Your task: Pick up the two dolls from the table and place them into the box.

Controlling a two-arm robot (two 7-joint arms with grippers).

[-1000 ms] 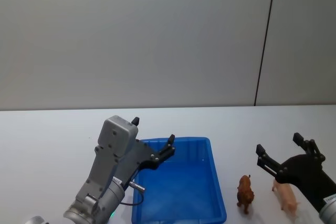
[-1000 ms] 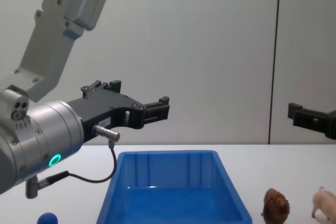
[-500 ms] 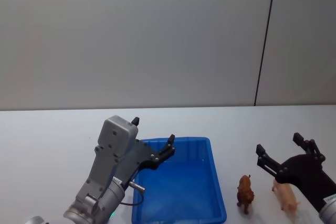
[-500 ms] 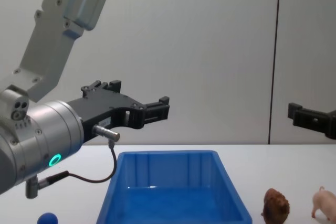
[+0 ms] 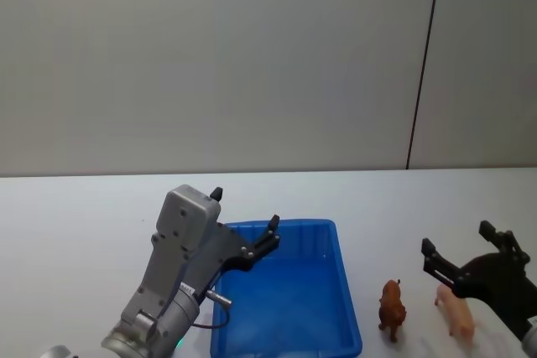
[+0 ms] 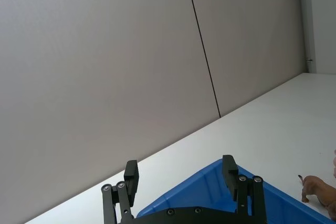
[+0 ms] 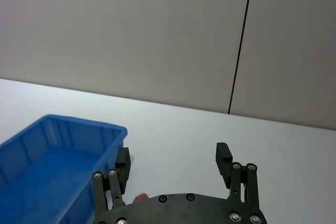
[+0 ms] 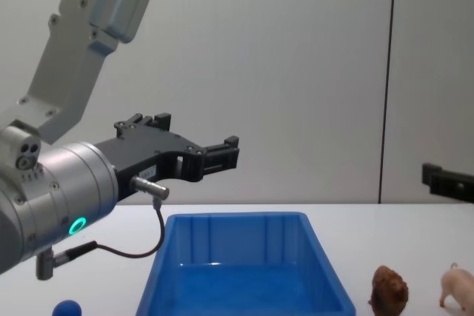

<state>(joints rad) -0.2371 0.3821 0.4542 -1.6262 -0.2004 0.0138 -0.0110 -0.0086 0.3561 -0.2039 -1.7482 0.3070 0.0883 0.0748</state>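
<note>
While my right gripper [image 5: 457, 239] hung wide open, pig [image 5: 456, 312] below its jaws, centred descent judged best; left gripper [image 5: 245, 207] open over box [image 5: 315, 224].

Box [image 5: 289, 299]: bright blue. Pig [image 5: 457, 314]: pale pink. Doll [image 5: 392, 308]: reddish brown. Table [image 5: 84, 215]: plain white. Ball [image 8: 67, 307]: dark blue. Left gripper [image 5: 245, 207] and right gripper [image 5: 457, 237]: black. Left arm [image 5: 180, 241]: silver-grey.

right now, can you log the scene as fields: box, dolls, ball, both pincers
box: blue, on the table, no doll seen inside
brown doll: on the table, right of the box
pig: right of the brown doll, not touching
ball: blue, left of the box
left pincer: open, empty, raised over the box's left side
right pincer: open, empty, raised above the pig
</note>
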